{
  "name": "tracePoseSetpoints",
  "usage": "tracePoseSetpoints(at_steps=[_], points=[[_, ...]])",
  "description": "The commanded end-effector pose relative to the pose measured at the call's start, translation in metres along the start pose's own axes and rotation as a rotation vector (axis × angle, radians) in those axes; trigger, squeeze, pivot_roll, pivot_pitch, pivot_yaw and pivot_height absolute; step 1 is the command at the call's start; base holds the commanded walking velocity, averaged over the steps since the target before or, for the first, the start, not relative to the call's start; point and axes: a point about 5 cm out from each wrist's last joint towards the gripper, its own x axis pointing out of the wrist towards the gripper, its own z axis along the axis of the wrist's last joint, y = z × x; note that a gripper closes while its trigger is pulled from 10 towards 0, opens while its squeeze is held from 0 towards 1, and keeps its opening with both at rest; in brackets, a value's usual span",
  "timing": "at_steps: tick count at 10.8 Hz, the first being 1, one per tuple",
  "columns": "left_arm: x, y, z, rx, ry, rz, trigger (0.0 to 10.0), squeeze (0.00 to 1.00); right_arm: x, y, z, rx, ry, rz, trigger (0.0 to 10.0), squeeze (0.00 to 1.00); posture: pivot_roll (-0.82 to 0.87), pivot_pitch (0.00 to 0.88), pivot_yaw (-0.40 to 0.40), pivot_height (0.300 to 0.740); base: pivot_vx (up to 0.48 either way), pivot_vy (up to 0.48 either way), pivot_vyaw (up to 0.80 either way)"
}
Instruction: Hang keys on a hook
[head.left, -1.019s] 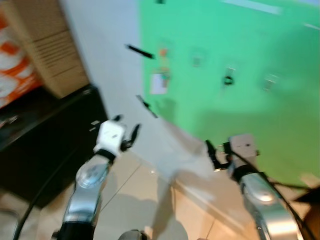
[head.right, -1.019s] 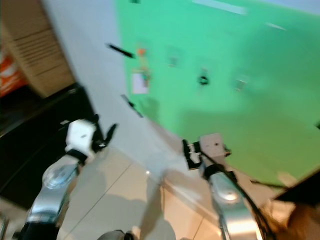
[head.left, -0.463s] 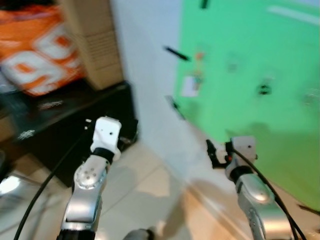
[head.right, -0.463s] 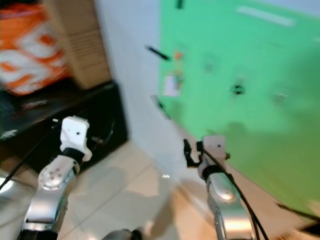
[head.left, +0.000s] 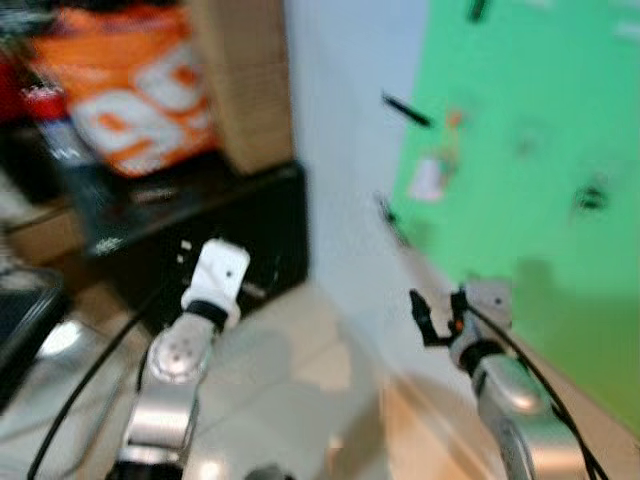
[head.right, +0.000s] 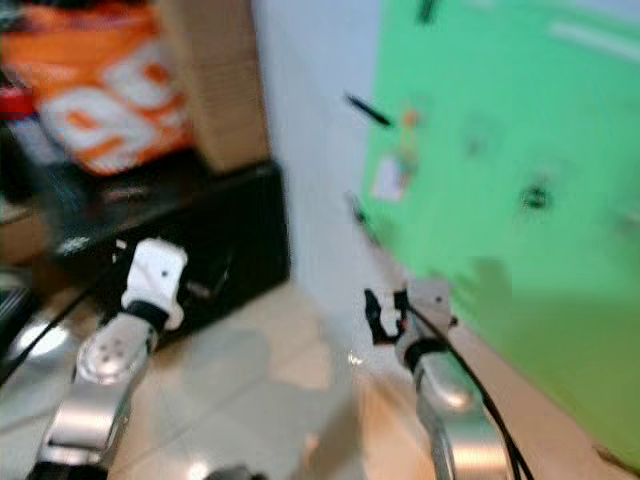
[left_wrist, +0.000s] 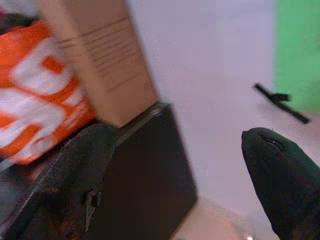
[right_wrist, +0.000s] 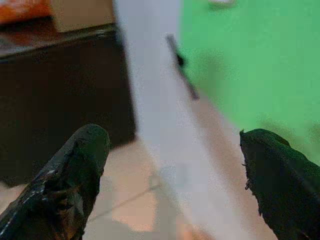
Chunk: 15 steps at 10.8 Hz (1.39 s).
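The picture is blurred. A green wall panel (head.left: 540, 150) stands at the right, with small hooks and hanging bits on it. One dark item (head.left: 592, 195) hangs there, and an orange-and-white tag (head.left: 435, 170) hangs further left; I cannot make out keys. Black strips of tape lie flat across the panel's edge. My left gripper (left_wrist: 185, 185) is held up in front of a black cabinet, open and empty. My right gripper (right_wrist: 175, 180) is raised near the white wall below the panel, also open with nothing between its fingers (head.left: 422, 312).
A black cabinet (head.left: 240, 225) stands at the left against the white wall (head.left: 345, 150). On it sit a cardboard box (head.left: 245, 80) and an orange bag (head.left: 130, 90). Pale floor tiles (head.left: 300, 370) lie below. A black cable (head.left: 80, 390) hangs by my left arm.
The camera has swung to the left: the green panel has slid toward the right edge, and the cabinet, box and orange bag have come further into view. Both arms hold the same raised pose.
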Motion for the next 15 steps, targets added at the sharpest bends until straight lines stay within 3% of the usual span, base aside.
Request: tracePoseSetpoints(at_steps=[1,4,9,10,13,14,15], points=[[0.000,0.001,0.003,0.004,-0.003,-0.002,10.0,0.62,0.000,-0.001,0.003,0.015,-0.005,0.010,10.0,0.00,-0.05,0.000,0.054,0.740,0.000,0.000,0.80],[-0.004,0.006,0.004,-0.016,-0.002,0.006,10.0,0.64,0.003,0.003,0.005,-0.004,-0.015,0.011,10.0,0.00,-0.04,0.000,0.061,0.740,0.000,0.000,0.70],[-0.004,0.009,0.004,-0.030,0.007,0.018,10.0,0.64,0.000,0.006,0.008,-0.013,-0.037,0.019,10.0,0.00,-0.03,0.000,0.068,0.740,0.234,0.000,0.00],[-0.006,0.011,0.004,-0.031,0.012,0.023,10.0,0.64,0.000,0.005,0.010,-0.078,-0.056,0.014,10.0,0.00,-0.02,0.000,0.058,0.740,0.292,0.000,0.00],[-0.012,0.016,0.001,-0.027,0.025,0.050,10.0,0.64,0.004,0.009,0.023,-0.001,-0.160,0.018,10.0,0.00,-0.01,0.000,0.043,0.740,0.294,0.000,0.00],[-0.013,0.016,0.001,-0.028,0.023,0.053,10.0,0.64,0.007,0.007,0.023,-0.056,-0.170,-0.016,10.0,0.00,-0.01,0.000,0.039,0.740,0.289,0.000,0.00],[-0.013,0.017,0.002,-0.029,0.021,0.056,10.0,0.64,0.006,0.015,0.022,0.037,-0.154,0.137,10.0,0.00,-0.01,0.000,0.033,0.740,0.292,0.000,0.00]])
